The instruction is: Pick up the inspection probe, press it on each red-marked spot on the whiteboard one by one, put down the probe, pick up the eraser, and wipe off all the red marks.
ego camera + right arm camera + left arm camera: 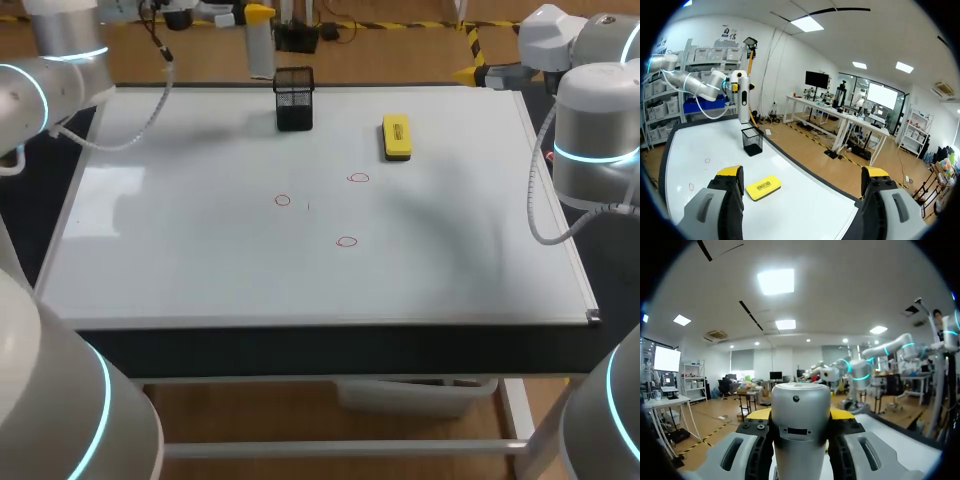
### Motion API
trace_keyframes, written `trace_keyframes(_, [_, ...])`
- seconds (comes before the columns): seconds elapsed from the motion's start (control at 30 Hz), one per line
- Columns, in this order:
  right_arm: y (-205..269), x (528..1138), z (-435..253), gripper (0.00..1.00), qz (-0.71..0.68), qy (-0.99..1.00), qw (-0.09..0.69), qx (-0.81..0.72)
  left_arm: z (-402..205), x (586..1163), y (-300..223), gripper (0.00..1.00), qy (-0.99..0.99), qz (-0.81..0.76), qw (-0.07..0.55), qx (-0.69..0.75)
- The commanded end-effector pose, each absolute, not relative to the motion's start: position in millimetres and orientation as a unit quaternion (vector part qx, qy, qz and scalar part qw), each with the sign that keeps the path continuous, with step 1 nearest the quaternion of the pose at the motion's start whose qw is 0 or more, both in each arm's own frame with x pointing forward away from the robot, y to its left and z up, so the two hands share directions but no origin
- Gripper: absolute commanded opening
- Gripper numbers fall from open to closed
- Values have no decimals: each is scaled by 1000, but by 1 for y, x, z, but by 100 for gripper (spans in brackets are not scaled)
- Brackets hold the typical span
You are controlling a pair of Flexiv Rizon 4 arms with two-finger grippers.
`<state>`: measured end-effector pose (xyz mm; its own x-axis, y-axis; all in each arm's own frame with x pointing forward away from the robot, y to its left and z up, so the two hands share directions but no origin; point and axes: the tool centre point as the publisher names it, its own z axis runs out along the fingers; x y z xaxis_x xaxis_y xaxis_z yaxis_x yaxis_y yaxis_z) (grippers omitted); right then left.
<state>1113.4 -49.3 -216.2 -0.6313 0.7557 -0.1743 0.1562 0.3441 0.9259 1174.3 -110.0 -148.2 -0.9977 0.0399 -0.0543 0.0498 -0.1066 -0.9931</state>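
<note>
The inspection probe (800, 425), a silver-grey cylinder, stands between the yellow-tipped fingers of my left gripper (801, 413), which is shut on it. In the head view the probe (260, 50) hangs over the whiteboard's (200, 260) far edge, just left of a black mesh holder (293, 98). Three small red rings (282, 200) (358, 178) (347, 241) mark the board's middle. A yellow eraser (396, 137) lies flat behind them to the right. My right gripper (802, 172) stands wide open and empty off the board's far right corner, with the eraser (763, 187) ahead of it.
The mesh holder (752, 141) stands upright near the far edge. The board has a thin raised frame (560, 230) along its right side. My right arm (590, 130) rises beside that edge, my left arm (40, 80) at the far left corner.
</note>
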Motion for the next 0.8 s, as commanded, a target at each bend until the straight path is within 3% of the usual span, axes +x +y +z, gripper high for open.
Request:
trace_keyframes(0.03, [-50,1114,-216,100,487,761,307,300,-145,1157,-90,0,670,-739,67,-28])
trace_keyframes(0.8, [-50,1114,-216,100,487,761,307,300,-192,1122,-15,0,668,-732,119,-58])
